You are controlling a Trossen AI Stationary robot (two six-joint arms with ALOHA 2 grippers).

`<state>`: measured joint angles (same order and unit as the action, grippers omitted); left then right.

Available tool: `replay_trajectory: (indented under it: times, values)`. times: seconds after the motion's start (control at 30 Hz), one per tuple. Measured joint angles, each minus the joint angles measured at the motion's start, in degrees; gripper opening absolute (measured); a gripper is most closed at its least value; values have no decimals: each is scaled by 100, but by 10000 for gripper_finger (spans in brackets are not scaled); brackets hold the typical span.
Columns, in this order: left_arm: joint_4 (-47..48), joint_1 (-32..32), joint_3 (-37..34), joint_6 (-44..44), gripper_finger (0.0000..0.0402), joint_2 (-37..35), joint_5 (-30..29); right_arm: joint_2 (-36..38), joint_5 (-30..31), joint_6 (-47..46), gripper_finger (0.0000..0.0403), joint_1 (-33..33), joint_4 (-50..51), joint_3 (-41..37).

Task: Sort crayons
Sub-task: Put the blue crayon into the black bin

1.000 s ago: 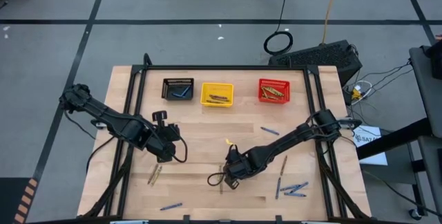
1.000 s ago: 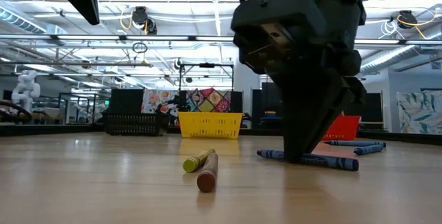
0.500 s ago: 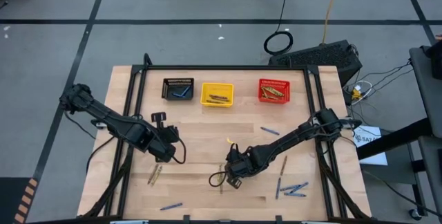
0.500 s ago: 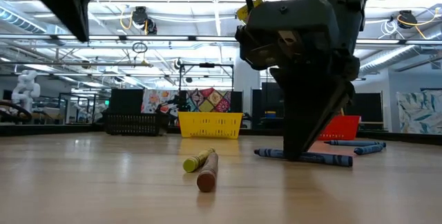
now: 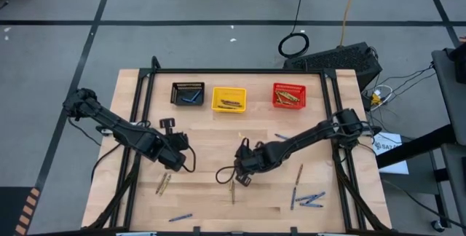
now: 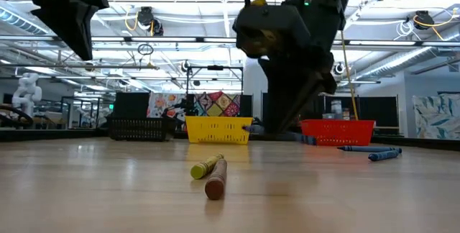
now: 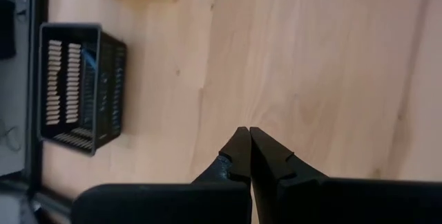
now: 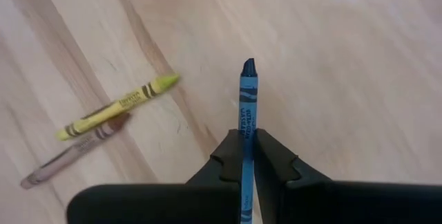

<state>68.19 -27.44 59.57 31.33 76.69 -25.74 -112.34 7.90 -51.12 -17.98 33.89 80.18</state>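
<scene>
No legible text — crayon labels (image 8: 246,110) unreadable

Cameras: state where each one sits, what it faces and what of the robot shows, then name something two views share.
High view: overhead, straight down on the table; both arms show.
Low view: table height, facing the yellow basket; both arms hang in from above.
Left wrist view: above bare wood near the black basket; left gripper shut, empty.
Right wrist view: right gripper shut on a blue crayon.
Shared: low and right wrist views both show the yellow crayon beside a brown crayon.
</scene>
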Motion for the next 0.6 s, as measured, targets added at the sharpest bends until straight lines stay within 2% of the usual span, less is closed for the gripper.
replay_trajectory:
  times: [0.23, 0.6]
  values:
    - [-232, 25, 0, -17, 0, 0, -1, 193, 2, 306, 0, 76, -198, 7]
    - [-320, 283, 0, -17, 0, 0, -26, 193, -24, 1250, 0, 727, -1397, 13]
